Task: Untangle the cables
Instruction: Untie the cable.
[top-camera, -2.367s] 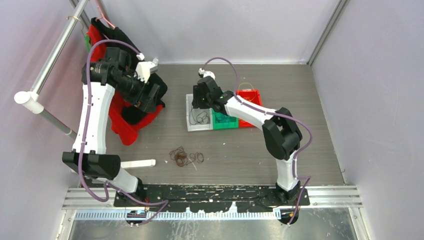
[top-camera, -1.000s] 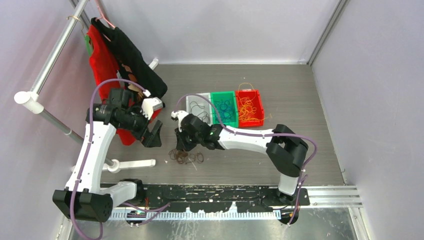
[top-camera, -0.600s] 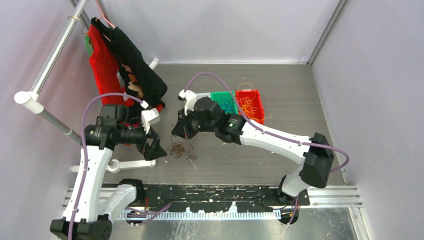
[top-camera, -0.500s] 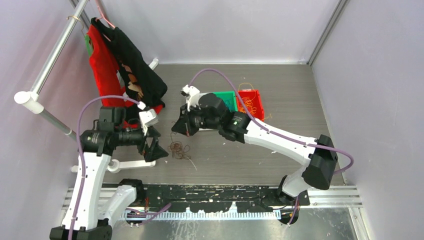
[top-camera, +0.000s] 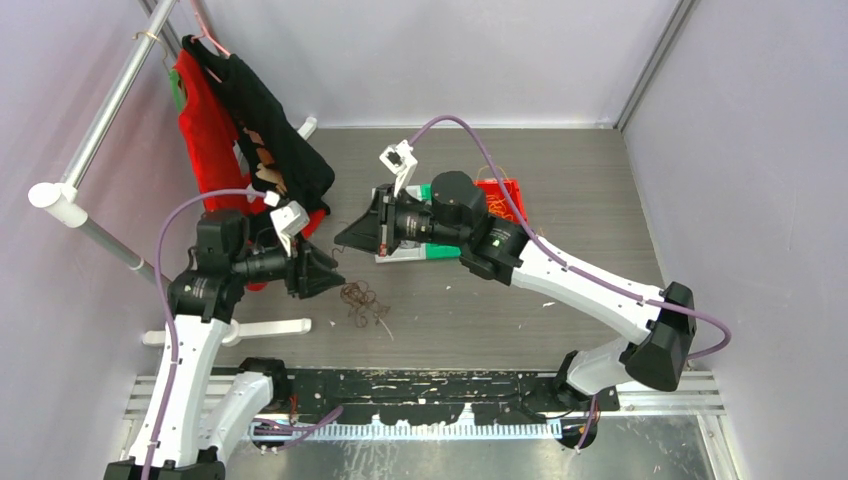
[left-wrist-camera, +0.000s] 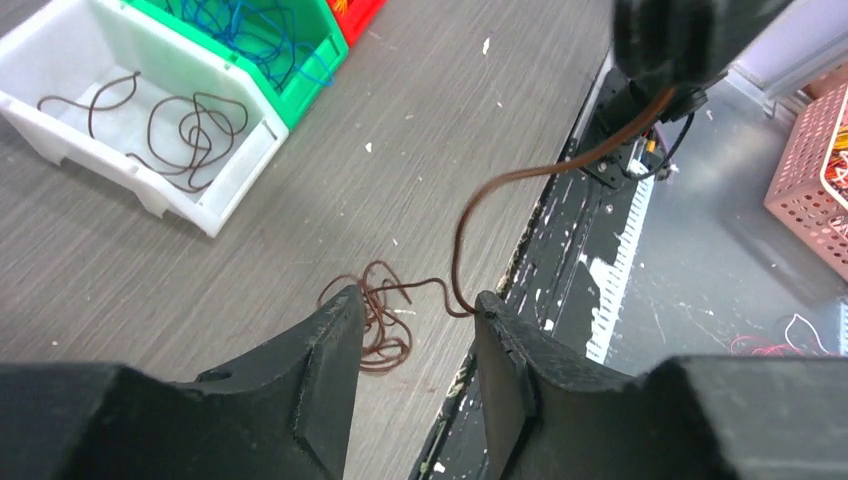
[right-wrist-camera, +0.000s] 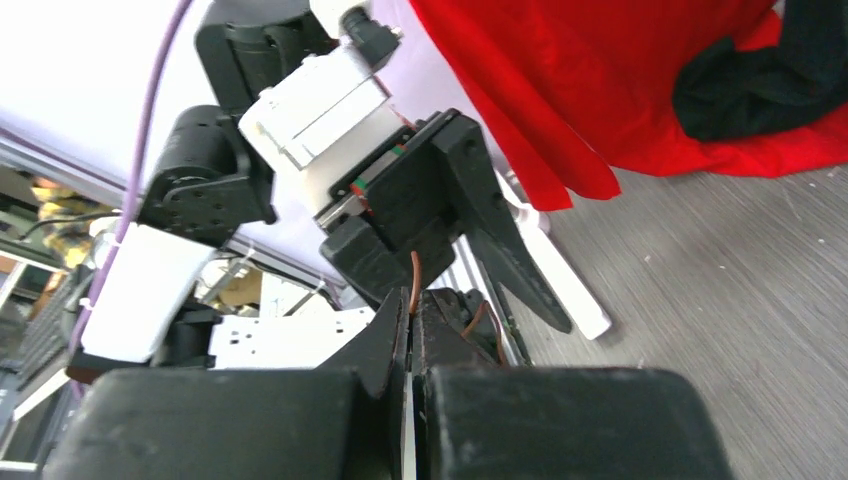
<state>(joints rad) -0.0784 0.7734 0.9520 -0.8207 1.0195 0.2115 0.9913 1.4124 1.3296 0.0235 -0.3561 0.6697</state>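
Right gripper (right-wrist-camera: 408, 312) pressed together, pinching brown strand (left-wrist-camera: 500, 185), raised off table (top-camera: 470, 320). Strand arcs down into rest of cables (top-camera: 362, 300), small tangle on table between arms. Left gripper (left-wrist-camera: 420, 300) nearer tangle, jaws apart, strand passing through gap beside one finger, unclamped. Strand's long axis: right gripper down to left. Likely next: left closes, right lets go.
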